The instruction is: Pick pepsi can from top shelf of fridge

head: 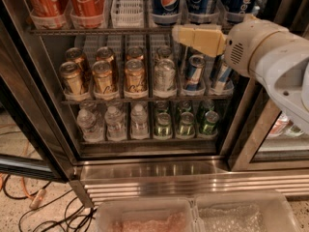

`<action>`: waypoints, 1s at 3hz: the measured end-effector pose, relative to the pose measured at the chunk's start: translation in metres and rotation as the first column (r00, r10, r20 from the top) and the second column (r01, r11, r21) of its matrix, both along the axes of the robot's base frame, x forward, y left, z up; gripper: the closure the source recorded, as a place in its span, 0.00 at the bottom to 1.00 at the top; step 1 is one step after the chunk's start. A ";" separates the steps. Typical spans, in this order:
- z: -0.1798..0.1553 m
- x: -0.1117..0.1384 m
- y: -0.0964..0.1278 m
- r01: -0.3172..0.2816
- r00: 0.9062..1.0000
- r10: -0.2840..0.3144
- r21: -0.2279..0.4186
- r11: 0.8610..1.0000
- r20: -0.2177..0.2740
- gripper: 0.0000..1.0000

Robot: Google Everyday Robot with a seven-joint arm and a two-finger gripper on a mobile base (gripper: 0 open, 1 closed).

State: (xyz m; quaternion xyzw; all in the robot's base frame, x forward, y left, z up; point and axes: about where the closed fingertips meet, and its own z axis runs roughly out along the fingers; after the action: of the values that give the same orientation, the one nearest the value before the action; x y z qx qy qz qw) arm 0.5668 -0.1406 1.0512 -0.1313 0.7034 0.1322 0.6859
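Note:
The fridge [154, 170] stands open in front of me. On its top shelf [101, 31] stand red Coca-Cola cans [87, 1] at the left, an empty white lane tray [128, 4] in the middle, and dark blue pepsi cans [166, 1] at the right, their tops cut off by the frame edge. My gripper [179, 34] reaches in from the right on a white arm. Its cream-coloured fingers point left, level with the top shelf's front edge, just below the pepsi cans and not touching any can.
The middle rack holds short gold cans [104, 76], a silver can [164, 76] and slim blue-and-silver cans [194, 72]. The bottom rack holds clear bottles [116, 122] and green cans [186, 122]. Clear plastic bins [193, 216] sit at the near bottom. Cables [43, 211] lie on the floor at the left.

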 end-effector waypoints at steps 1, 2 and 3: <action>0.004 0.005 -0.008 0.061 0.997 -0.061 -0.009 0.998 0.040 0.00; 0.004 0.012 -0.018 0.133 0.986 -0.131 -0.013 0.991 0.099 0.00; -0.002 0.016 -0.015 0.177 0.973 -0.176 0.005 0.984 0.147 0.00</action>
State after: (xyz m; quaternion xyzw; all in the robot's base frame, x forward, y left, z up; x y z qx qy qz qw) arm 0.5829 -0.1560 1.0493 -0.0803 0.6605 0.0579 0.7442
